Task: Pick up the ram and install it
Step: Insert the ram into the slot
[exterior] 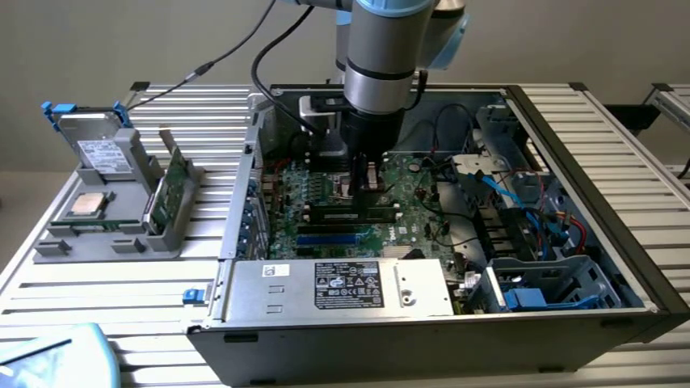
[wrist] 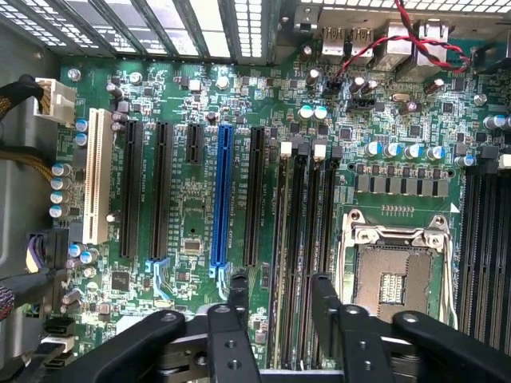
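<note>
My gripper (exterior: 367, 190) hangs down inside the open computer case (exterior: 603, 210), just above the motherboard (exterior: 415, 182). Its black fingers (wrist: 238, 297) stand open with nothing between them. In the wrist view the gripper (wrist: 279, 281) is directly over the black memory slots (wrist: 307, 239), which also show in the exterior view (exterior: 351, 215). The ram (exterior: 160, 194), a slim green stick, stands on edge in the grey holder (exterior: 65, 238) outside the case, at the exterior view's left, well away from the gripper.
The holder also carries a hard drive (exterior: 97, 149) and a processor chip (exterior: 86, 204). Inside the case are the power supply (exterior: 334, 283), blue cables (exterior: 539, 202), a processor socket (wrist: 395, 271) and a blue expansion slot (wrist: 222, 191). The case walls hem in the board.
</note>
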`<state>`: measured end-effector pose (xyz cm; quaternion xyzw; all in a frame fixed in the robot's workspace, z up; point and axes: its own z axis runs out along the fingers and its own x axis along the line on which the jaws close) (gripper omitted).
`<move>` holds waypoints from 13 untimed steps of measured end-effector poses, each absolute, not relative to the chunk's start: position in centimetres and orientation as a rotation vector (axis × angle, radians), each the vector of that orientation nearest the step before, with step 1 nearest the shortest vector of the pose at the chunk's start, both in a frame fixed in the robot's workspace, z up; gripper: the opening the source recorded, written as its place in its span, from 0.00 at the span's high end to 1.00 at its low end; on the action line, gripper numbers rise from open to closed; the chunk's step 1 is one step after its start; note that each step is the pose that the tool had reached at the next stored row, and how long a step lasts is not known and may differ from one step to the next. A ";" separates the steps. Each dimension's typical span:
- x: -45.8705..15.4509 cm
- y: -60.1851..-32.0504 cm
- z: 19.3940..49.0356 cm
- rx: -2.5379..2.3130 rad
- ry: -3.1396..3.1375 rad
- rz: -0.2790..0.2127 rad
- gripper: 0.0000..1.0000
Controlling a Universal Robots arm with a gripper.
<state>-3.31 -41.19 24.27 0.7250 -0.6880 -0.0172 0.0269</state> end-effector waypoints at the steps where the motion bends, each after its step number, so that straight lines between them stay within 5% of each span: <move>1: -3.3 -41.2 24.3 2.240 -2.125 -0.053 0.56; 7: -3.3 -41.2 24.3 2.240 -2.125 -0.053 0.87; 13: -3.3 -41.2 24.3 2.240 -2.125 -0.053 0.89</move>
